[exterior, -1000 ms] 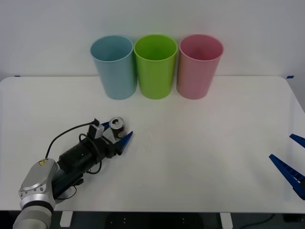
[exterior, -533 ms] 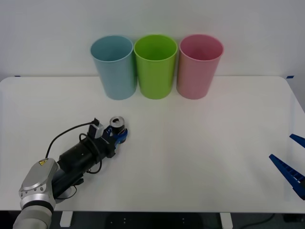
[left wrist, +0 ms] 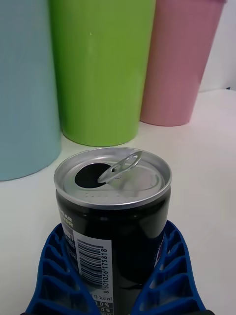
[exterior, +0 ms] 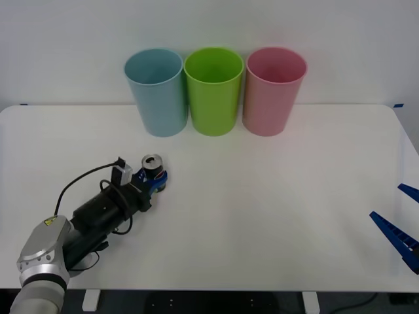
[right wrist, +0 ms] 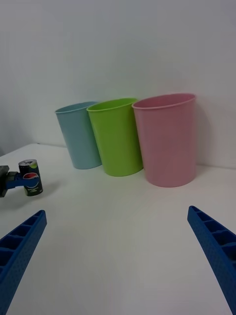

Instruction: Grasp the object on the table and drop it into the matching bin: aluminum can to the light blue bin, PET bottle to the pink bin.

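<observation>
The aluminum can (exterior: 152, 164), small and dark with an opened silver pull-tab top, stands upright at the left of the white table (exterior: 281, 196). My left gripper (exterior: 154, 180) is shut on its lower body, and the blue fingers (left wrist: 51, 268) wrap both sides of the can (left wrist: 114, 211). From the right wrist view the can (right wrist: 31, 178) looks just off the tabletop. The light blue bin (exterior: 157, 91) stands behind the can at the back, with the pink bin (exterior: 273, 90) farther right. My right gripper (exterior: 400, 216) waits open at the table's right edge.
A green bin (exterior: 213, 90) stands between the light blue and pink ones, all three touching in a row along the back edge by the wall. The left arm's black cable (exterior: 82, 183) loops above its wrist.
The left fingers, open around the can a second ago, have closed on it. Gripper and can have since shifted slightly left and toward the bins. The right arm is still.
</observation>
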Controlling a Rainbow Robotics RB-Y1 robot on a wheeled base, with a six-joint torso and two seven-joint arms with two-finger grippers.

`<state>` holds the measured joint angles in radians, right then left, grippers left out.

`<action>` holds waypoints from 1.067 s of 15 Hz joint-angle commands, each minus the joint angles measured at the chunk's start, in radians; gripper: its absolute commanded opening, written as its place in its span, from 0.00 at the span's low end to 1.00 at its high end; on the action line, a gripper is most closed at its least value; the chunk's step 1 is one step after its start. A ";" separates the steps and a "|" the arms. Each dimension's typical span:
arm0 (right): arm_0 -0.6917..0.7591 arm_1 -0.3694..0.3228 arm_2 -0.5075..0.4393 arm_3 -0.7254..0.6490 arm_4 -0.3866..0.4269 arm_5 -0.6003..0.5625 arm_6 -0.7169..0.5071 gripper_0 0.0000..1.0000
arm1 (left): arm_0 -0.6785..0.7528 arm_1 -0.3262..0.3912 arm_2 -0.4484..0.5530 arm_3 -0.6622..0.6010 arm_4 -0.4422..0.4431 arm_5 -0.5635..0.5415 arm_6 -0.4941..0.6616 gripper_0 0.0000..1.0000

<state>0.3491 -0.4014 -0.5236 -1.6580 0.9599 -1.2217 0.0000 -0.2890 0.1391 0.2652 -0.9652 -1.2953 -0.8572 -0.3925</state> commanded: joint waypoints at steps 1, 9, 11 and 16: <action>0.000 0.000 0.000 0.000 0.000 0.000 0.000 1.00 | 0.004 0.048 0.000 -0.001 0.056 -0.025 0.009 0.00; 0.000 0.000 0.000 0.000 0.000 0.000 0.000 1.00 | 0.007 0.163 0.014 -0.047 0.205 -0.059 0.038 0.00; 0.000 0.000 0.000 0.000 0.000 0.000 0.000 1.00 | 0.007 0.178 0.025 -0.073 0.218 -0.059 0.053 0.00; 0.000 0.000 0.000 0.000 0.000 0.000 0.000 1.00 | 0.007 0.241 0.029 -0.171 0.240 -0.049 0.213 0.00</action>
<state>0.3491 -0.4014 -0.5236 -1.6581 0.9599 -1.2217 0.0000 -0.2811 0.3733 0.2924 -1.1182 -1.0553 -0.9086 -0.2092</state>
